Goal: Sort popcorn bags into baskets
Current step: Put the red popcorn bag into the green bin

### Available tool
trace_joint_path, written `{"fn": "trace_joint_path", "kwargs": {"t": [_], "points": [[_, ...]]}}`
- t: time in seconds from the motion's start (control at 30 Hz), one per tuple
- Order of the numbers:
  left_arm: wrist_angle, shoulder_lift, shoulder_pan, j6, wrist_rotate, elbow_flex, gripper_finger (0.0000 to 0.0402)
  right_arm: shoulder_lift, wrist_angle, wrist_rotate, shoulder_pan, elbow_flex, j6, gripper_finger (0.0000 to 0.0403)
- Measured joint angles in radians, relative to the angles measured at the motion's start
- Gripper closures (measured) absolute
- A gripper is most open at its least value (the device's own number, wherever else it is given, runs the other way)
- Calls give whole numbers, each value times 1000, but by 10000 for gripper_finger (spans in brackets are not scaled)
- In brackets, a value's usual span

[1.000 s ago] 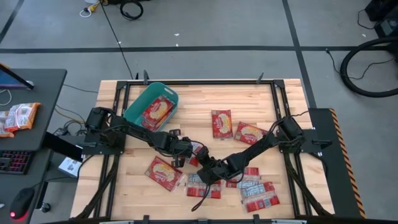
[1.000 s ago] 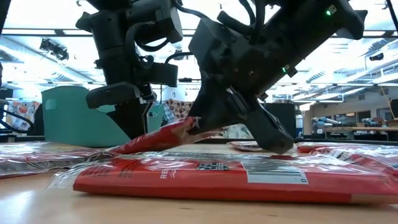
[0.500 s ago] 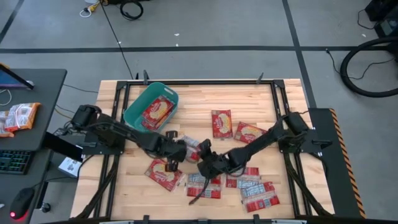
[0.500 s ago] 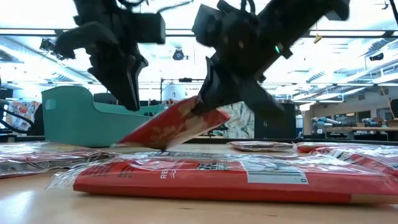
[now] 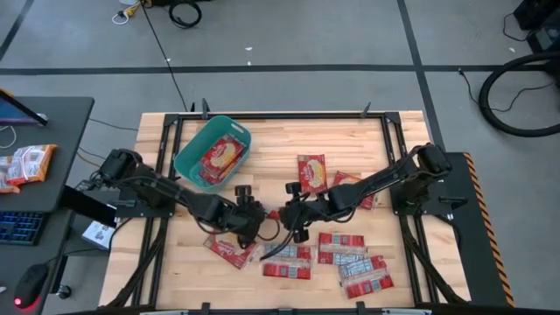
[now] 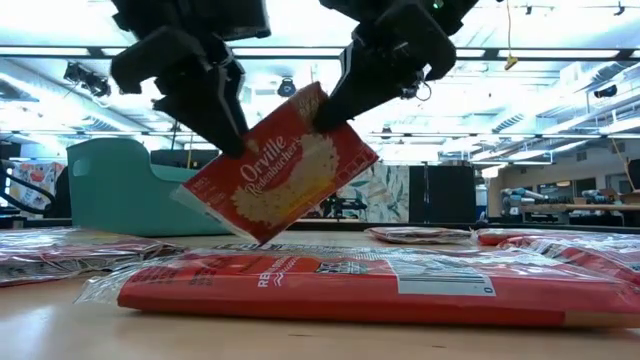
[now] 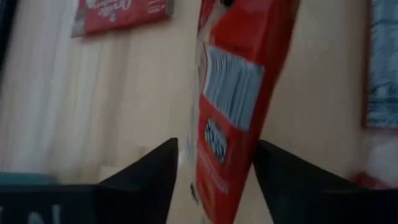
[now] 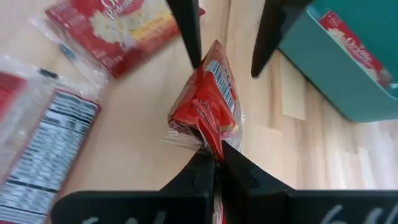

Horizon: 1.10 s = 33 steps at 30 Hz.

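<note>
A red popcorn bag (image 6: pixel 281 176) hangs tilted above the table's middle, its oval popcorn picture toward the low camera. My right gripper (image 5: pixel 291 213) is shut on it. My left gripper (image 5: pixel 251 216) is open, one finger on each side of the bag's other end (image 7: pixel 231 118). The teal basket (image 5: pixel 213 150) stands at the far left with two bags (image 5: pixel 224 156) lying in it. Several more popcorn bags lie flat on the table, among them one (image 5: pixel 312 172) at the middle and one (image 5: pixel 229 248) near the front. My right gripper pinches the bag's crumpled end seam (image 8: pixel 210 138) between its two fingers, coming from the table's right side. The bag is lifted clear of the table and stands edge-up, slanting down away from the fingers. My left gripper: whether its open fingers touch the bag, I cannot tell.
Flat bags (image 5: pixel 366 275) crowd the near right of the table, and one (image 6: pixel 350 285) lies close before the low camera. A desk at the left carries an orange-white packet (image 5: pixel 26 164) and a keyboard. A dark metal frame (image 5: pixel 385 140) edges the table.
My right gripper has gone up and toward the far edge with the popcorn bag. The bag, whose lower end lay on the table, is now lifted clear and turned so that its printed face shows in the low view. My left gripper has gone up.
</note>
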Motion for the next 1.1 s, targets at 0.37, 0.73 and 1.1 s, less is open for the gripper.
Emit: {"fn": "trace_joint_path", "kwargs": {"t": [0.37,0.73,1.1], "points": [[37,0,58,12,112,1,225,-3,12,-33,-8,0,91,388],[29,0,73,22,125,1,334,-3,32,-23,-8,0,91,365],[-35,-22,102,10,142,3,366,-89,-84,-22,-10,0,129,279]]}}
